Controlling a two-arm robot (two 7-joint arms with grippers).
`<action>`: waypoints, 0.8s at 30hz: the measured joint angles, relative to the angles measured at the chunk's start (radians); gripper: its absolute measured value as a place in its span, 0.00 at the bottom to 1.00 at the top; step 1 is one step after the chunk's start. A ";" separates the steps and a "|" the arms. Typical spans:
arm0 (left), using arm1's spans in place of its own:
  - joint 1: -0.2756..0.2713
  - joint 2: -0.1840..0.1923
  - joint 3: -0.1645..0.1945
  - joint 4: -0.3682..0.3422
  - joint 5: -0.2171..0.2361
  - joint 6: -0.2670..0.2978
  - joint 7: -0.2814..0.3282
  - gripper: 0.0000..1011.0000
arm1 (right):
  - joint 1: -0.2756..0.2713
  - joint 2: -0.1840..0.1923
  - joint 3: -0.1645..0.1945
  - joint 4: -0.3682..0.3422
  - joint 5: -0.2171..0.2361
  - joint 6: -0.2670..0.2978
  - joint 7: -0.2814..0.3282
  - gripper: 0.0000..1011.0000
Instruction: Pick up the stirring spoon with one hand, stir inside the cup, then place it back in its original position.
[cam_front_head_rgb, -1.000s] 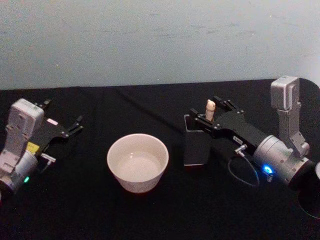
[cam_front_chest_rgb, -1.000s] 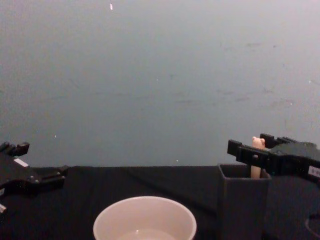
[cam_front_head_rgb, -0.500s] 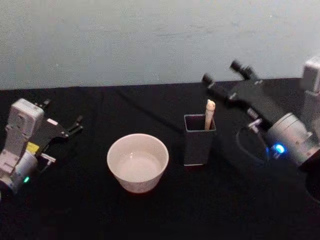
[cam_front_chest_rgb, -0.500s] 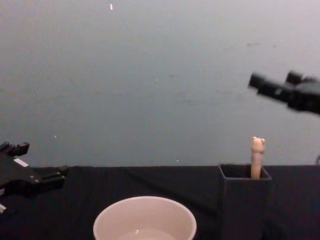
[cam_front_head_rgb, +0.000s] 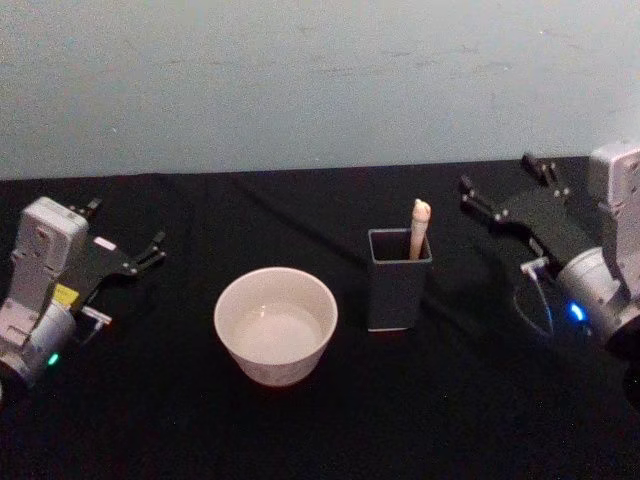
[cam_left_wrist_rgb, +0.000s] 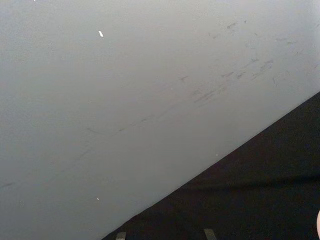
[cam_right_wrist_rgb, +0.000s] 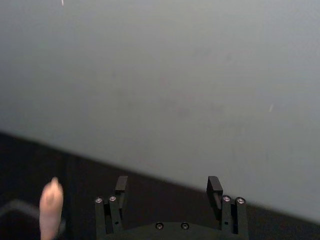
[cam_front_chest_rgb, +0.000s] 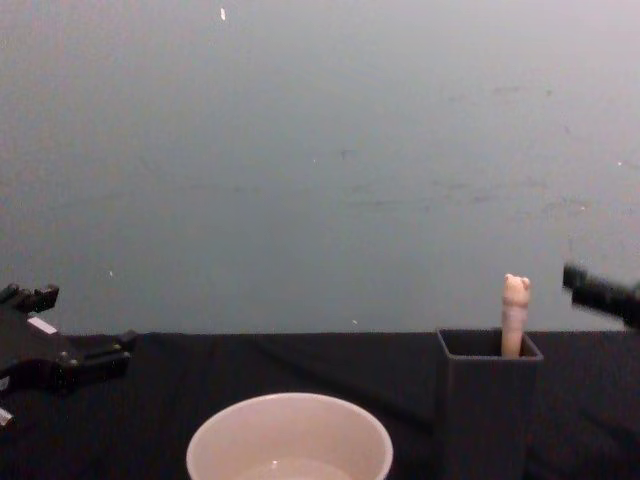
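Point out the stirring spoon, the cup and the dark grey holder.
stirring spoon (cam_front_head_rgb: 418, 229): head view, beige handle.
cup (cam_front_head_rgb: 276, 305): head view, front rim.
dark grey holder (cam_front_chest_rgb: 484, 420): chest view, front wall.

Bare black desk (cam_front_head_rgb: 300, 440) lies open in front of the cup (cam_front_head_rgb: 275, 323) and the holder (cam_front_head_rgb: 398, 280), which stand near each other with a narrow gap between. The spoon (cam_front_head_rgb: 417, 228) juts above the holder's mouth. Wider free room separates the holder from the open right claw (cam_front_head_rgb: 508, 190), and the cup from the left claw (cam_front_head_rgb: 125, 250).

No readable text, numbers or brand marks appear on anything here.
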 joint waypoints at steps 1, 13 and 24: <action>0.000 0.000 0.000 0.000 0.000 0.000 0.000 0.99 | 0.000 0.000 0.000 0.000 0.000 0.000 0.000 0.99; 0.000 0.000 0.000 0.000 0.000 0.000 0.000 0.99 | -0.013 -0.022 -0.010 0.065 -0.029 0.058 0.039 0.99; 0.000 0.000 0.000 0.000 0.000 0.000 0.000 0.99 | -0.012 -0.023 -0.009 0.068 -0.030 0.061 0.040 0.99</action>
